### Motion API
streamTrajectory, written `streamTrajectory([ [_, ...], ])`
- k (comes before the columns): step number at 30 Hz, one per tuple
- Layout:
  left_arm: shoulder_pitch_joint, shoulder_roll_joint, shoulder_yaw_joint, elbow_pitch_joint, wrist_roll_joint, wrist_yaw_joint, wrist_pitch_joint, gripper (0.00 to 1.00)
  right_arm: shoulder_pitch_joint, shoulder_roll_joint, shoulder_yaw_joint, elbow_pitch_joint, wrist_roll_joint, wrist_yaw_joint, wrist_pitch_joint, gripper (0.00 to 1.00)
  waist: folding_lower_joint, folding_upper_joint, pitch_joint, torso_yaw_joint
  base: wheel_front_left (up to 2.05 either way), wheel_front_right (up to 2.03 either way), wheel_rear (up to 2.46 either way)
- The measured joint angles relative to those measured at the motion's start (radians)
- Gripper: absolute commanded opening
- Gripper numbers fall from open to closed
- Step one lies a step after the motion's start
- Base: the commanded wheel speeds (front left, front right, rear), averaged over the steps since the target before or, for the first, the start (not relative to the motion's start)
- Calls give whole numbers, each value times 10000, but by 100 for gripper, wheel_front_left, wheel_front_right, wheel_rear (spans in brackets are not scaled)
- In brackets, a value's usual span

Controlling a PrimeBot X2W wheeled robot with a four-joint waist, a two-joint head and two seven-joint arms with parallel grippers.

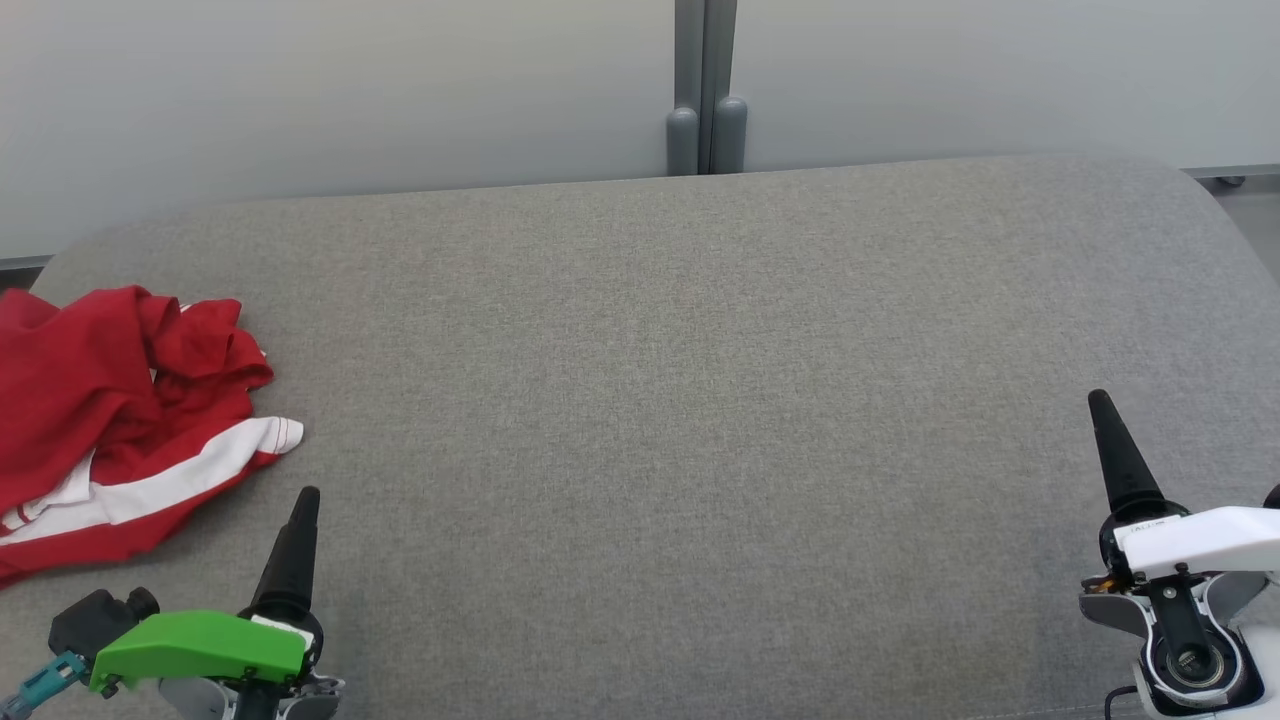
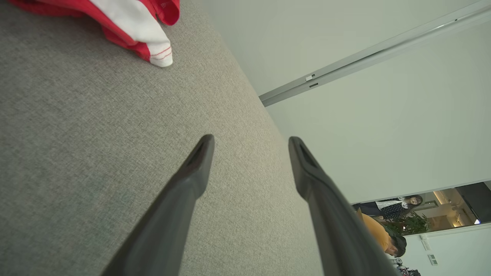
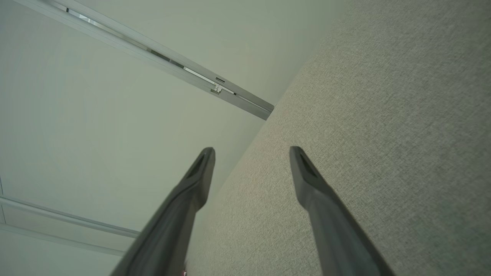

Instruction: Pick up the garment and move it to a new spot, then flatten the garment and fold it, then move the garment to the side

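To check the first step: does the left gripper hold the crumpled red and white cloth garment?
No, the garment lies on the grey fabric surface, apart from the open left gripper.

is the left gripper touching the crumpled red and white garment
Apart. The left wrist view shows a stretch of bare grey fabric surface between the open left gripper and the crumpled red and white garment.
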Motion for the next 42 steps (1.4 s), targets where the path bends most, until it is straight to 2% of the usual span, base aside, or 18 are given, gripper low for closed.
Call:
streamTrajectory([
  [22, -4, 10, -487, -430, 3072, 307, -713, 100, 268, -242, 811, -522, -3292, -533, -709, 100, 0, 0, 16, 46, 0, 0, 0],
  [42, 11, 81, -800, -692, 5668, 311, -1352, 100, 524, -525, 1241, -920, -5962, -961, -1277, 100, 0, 0, 22, 33, 0, 0, 0],
])
